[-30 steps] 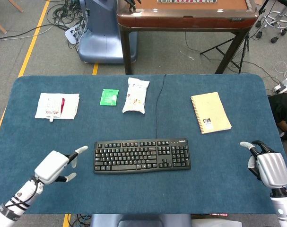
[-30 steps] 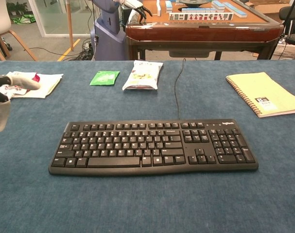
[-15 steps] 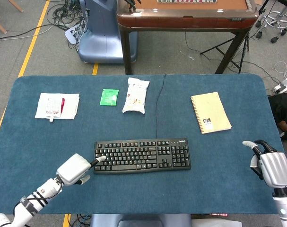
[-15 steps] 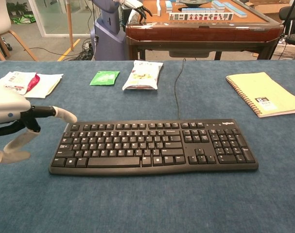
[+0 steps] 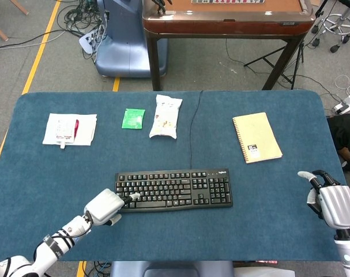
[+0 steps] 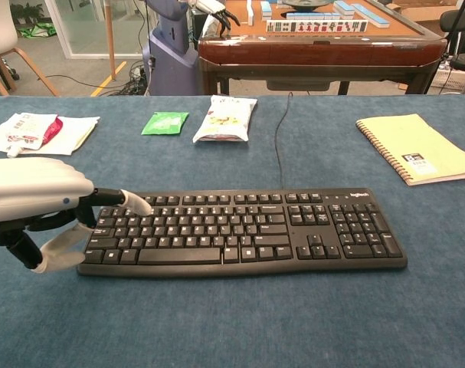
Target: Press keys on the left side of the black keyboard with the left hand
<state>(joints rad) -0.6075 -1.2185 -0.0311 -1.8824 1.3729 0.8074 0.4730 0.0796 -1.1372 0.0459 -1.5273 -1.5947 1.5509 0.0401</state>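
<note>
Left robot hand (image 6: 40,203) hides the keyboard's (image 6: 247,230) left edge.

Your left hand (image 5: 105,206) sits over the keyboard's (image 5: 173,190) left end; notebook (image 5: 256,137) behind-right, snack bag (image 5: 165,116) behind, right hand (image 5: 332,205) far right.

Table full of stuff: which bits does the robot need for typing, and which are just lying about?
In use: keyboard; left hand, a finger stretched over the keyboard's left keys.

Lying about: notebook; snack bag; green packet; white papers; right hand, idle at the table's right edge.
</note>
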